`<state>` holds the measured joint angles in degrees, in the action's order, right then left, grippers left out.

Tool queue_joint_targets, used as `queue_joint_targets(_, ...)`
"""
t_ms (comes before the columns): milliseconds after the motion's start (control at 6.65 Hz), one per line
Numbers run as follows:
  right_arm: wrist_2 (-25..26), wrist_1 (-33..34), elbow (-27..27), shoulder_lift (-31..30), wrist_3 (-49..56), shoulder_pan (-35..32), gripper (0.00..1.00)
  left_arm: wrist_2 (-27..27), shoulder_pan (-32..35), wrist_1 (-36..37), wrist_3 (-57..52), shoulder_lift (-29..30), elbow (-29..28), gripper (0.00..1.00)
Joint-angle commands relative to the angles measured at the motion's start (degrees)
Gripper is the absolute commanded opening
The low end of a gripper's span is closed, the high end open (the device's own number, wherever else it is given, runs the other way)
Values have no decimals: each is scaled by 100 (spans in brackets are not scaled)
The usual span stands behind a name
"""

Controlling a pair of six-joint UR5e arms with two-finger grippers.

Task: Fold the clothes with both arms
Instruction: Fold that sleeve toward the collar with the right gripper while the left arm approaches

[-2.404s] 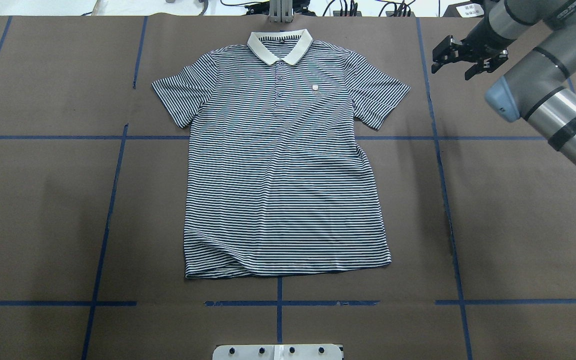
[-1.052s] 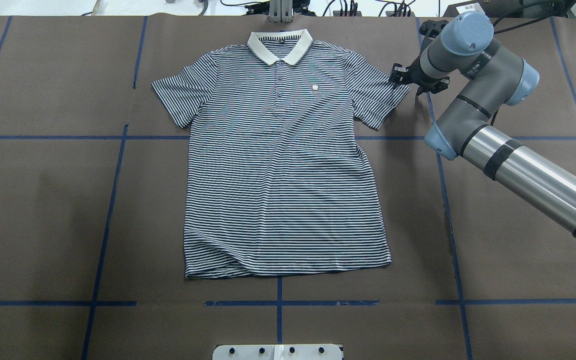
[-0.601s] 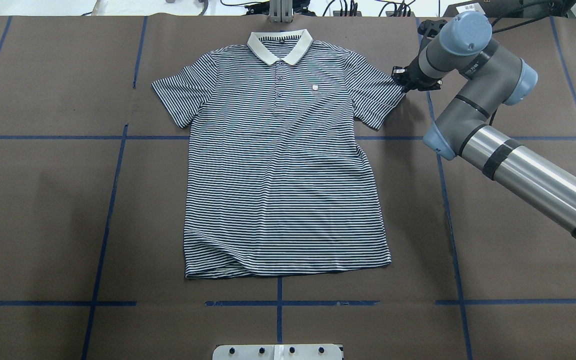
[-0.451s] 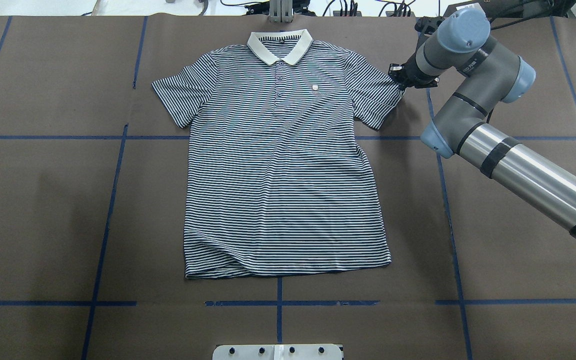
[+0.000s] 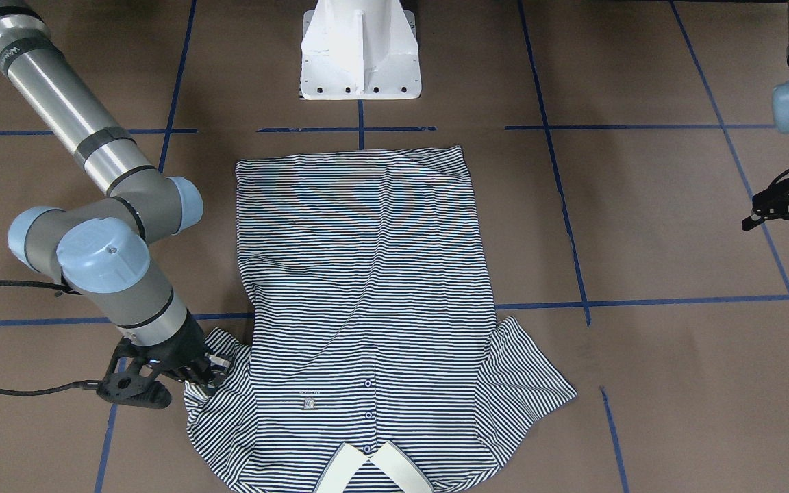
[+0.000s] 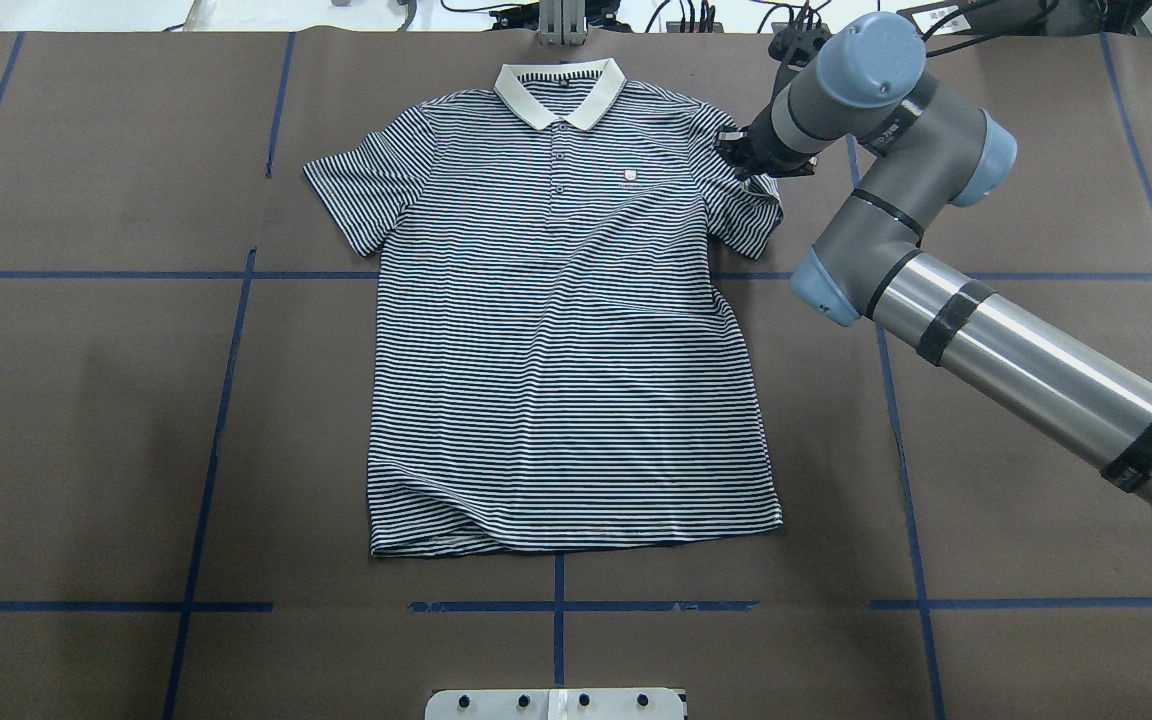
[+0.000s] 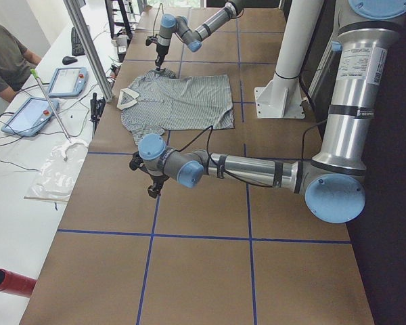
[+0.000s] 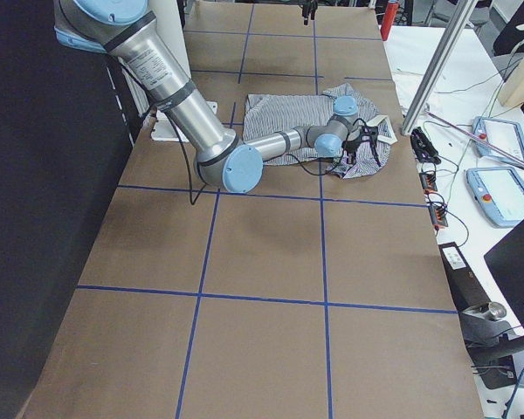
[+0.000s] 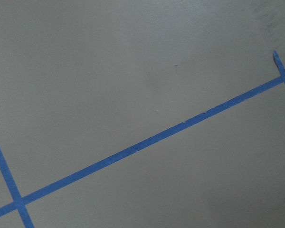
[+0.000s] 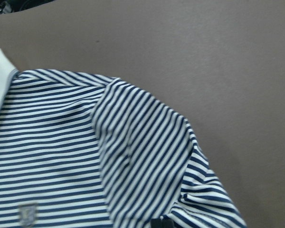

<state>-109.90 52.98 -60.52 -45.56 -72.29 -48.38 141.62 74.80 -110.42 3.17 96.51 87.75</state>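
The striped polo shirt (image 6: 566, 330) lies flat and face up, its cream collar (image 6: 559, 90) at the table's far side. My right gripper (image 6: 753, 160) is shut on the outer edge of the shirt's right-hand sleeve (image 6: 748, 210) and holds it bunched inward. The front-facing view shows this gripper (image 5: 204, 373) on the lifted sleeve edge (image 5: 220, 390). The right wrist view shows the rumpled sleeve (image 10: 147, 156) close up. My left gripper (image 5: 786, 218) hangs open and empty over bare table, far from the shirt (image 5: 367, 274). The left wrist view shows only table.
The brown table cover carries blue tape lines (image 6: 226, 380). The white pedestal base (image 5: 360, 51) stands at the near edge behind the shirt's hem. An operators' bench with tablets (image 7: 64, 81) runs along the far side, with a person seated there.
My right arm came in from the far right, shut its gripper on the sleeve's outer edge and dragged it left toward the chest. The sleeve now looks shorter and bunched.
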Motion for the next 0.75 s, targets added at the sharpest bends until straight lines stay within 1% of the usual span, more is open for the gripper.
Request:
queue_joint_targets(0, 335, 37, 519, 747, -487, 345, 0, 295, 0, -6, 0, -27, 40, 100)
queue_joint_targets(150, 703, 37, 1324, 1395, -505, 486, 0, 305, 0, -6, 9, -27, 58, 100)
queue_joint_targets(301, 802, 28, 1576, 1575, -505, 487, 0, 305, 0, -6, 9, -27, 67, 100)
queue_joint_targets(451, 1090, 19, 1717, 1699, -514, 487, 6, 305, 0, -6, 9, -10, 58, 100)
queue_joint_targets(601, 1372, 19, 1797, 1761, -523, 479, 99, 305, -9, -6, 9, 34, 58, 100)
